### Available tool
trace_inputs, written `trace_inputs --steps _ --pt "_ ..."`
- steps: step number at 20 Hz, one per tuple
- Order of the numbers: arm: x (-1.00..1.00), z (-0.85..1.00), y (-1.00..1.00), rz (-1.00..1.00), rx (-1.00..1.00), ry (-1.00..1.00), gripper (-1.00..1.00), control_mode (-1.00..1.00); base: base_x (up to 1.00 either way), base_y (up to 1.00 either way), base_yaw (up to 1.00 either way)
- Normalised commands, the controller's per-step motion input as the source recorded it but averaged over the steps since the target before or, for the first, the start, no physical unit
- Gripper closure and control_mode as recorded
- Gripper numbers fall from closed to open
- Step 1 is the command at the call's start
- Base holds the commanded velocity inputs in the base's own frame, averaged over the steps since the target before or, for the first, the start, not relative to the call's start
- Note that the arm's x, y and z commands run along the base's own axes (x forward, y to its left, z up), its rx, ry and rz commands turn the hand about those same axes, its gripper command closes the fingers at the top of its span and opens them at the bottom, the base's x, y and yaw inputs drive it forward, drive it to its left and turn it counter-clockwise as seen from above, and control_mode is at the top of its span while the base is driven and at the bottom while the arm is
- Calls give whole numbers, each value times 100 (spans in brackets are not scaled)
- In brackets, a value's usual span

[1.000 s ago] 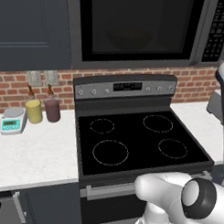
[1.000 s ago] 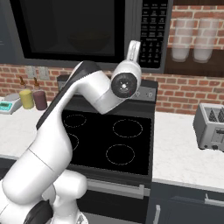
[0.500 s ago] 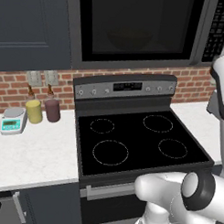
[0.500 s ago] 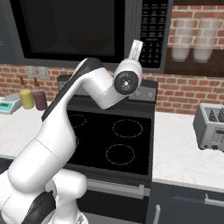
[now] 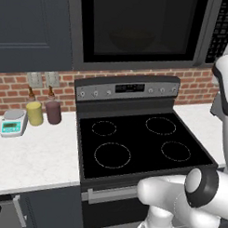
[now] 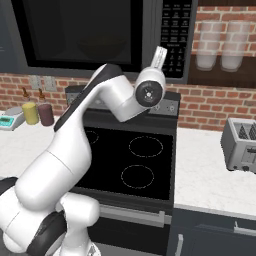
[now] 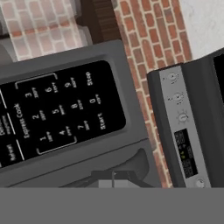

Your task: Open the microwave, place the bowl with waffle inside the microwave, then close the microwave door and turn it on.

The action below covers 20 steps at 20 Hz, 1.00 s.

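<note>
The microwave [image 5: 76, 35] hangs over the stove with its microwave door [image 5: 136, 65] shut. Through the dark window I make out the dim round shape of the bowl [image 5: 131, 40] inside, also faint in the right base view [image 6: 97, 47]; the waffle cannot be made out. My gripper [image 6: 160, 51] is shut on nothing and points up at the lower part of the black keypad [image 6: 175, 35]. In the hand view the keypad [image 7: 57, 113] is very close, with the Start key just ahead of my gripper [image 7: 113, 178].
The black stove [image 5: 142, 145] lies below, its control panel [image 7: 181, 118] beside the keypad in the hand view. A yellow bottle [image 5: 34, 113], a maroon bottle [image 5: 53, 112] and a scale [image 5: 12, 122] stand on the left counter. A toaster [image 6: 241, 145] sits at the right.
The hand has moved a little to the right and up, closer to the keypad. The door has stayed shut and the gripper has stayed shut.
</note>
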Motion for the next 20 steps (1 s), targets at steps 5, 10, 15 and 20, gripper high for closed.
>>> trace_inputs --steps 5,10,15,20 --pt "21 -6 -4 0 4 0 100 -100 0 0 0" --pt "33 -9 -8 0 3 0 100 -100 0 0 0" --pt "25 -12 -16 0 2 0 100 -100 0 0 0" --pt "22 -11 -26 0 1 0 100 -100 0 0 0"
